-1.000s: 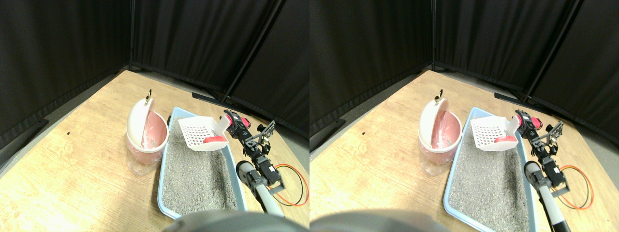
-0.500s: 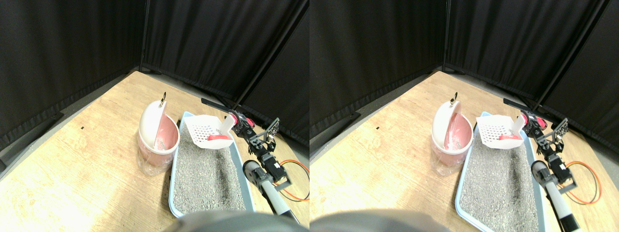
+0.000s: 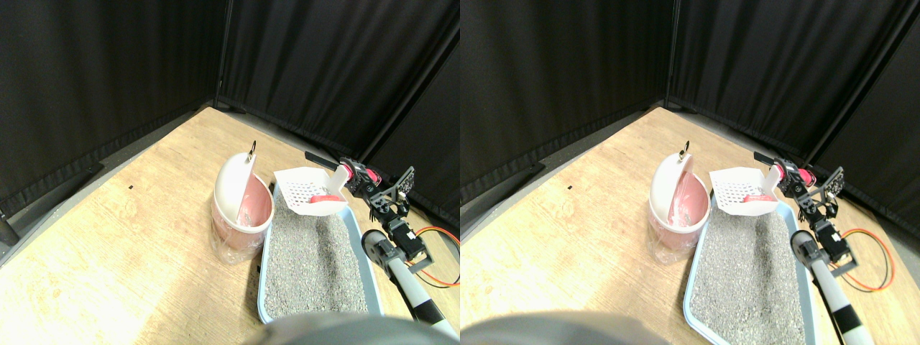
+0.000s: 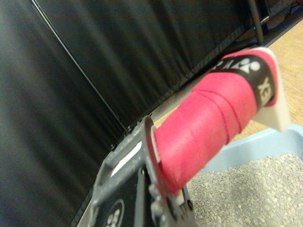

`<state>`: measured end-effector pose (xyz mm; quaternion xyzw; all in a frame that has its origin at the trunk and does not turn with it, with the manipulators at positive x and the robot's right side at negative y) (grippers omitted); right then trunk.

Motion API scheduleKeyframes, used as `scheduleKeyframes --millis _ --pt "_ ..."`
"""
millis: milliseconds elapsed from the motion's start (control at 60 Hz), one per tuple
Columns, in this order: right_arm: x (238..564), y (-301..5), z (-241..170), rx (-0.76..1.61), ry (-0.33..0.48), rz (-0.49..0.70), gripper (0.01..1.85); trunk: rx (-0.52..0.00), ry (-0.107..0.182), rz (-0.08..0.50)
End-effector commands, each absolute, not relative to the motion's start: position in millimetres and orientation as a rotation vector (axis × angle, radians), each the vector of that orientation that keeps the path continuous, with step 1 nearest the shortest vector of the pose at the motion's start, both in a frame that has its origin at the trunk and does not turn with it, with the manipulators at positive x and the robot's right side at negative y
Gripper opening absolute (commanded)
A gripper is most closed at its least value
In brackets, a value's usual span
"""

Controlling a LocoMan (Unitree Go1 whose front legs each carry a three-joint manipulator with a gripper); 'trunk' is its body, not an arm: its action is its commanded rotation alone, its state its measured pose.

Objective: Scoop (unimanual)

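Observation:
A white slotted scoop (image 3: pixel 303 187) hangs over the far end of the light blue litter tray (image 3: pixel 267 244), carrying a red lump (image 3: pixel 327 199) at its near lip. My right gripper (image 3: pixel 351 175) is shut on the scoop's pink wrapped handle (image 3: pixel 359 173), reaching in from the right of the tray. Just left of the scoop stands a pink bin (image 3: pixel 244 215) with its white swing lid (image 3: pixel 233 183) tipped up. In the wrist view the pink handle (image 4: pixel 208 123) runs out past the dark jaw frame toward the scoop's white neck (image 4: pixel 278 111), above grey litter (image 4: pixel 255 189).
Grey litter (image 3: pixel 309 251) fills the tray. An orange cable (image 3: pixel 440 248) loops on the wooden floor (image 3: pixel 129 244) right of my arm. Black curtains (image 3: pixel 108 65) close off the back and the left side.
The camera has shifted, moving the whole picture. Against the bin, the scoop with the red lump has come a little closer and toward the tray's far end.

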<state>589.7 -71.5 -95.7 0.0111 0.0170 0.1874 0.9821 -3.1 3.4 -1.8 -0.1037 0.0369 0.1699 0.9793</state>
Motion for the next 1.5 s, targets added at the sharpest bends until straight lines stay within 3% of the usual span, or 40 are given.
scheduleKeyframes --millis 17,617,1050,1500 --pt "589 -67 -85 0.016 -0.044 0.4 0.05 -0.202 0.079 0.361" --pt "583 -50 -71 -0.058 -0.055 0.477 0.05 -0.209 0.048 0.392" --pt "574 -36 -64 -0.225 0.02 0.511 0.05 -0.216 0.039 0.398" --pt "581 -29 -64 -0.317 0.075 0.455 0.05 -0.227 0.042 0.412"
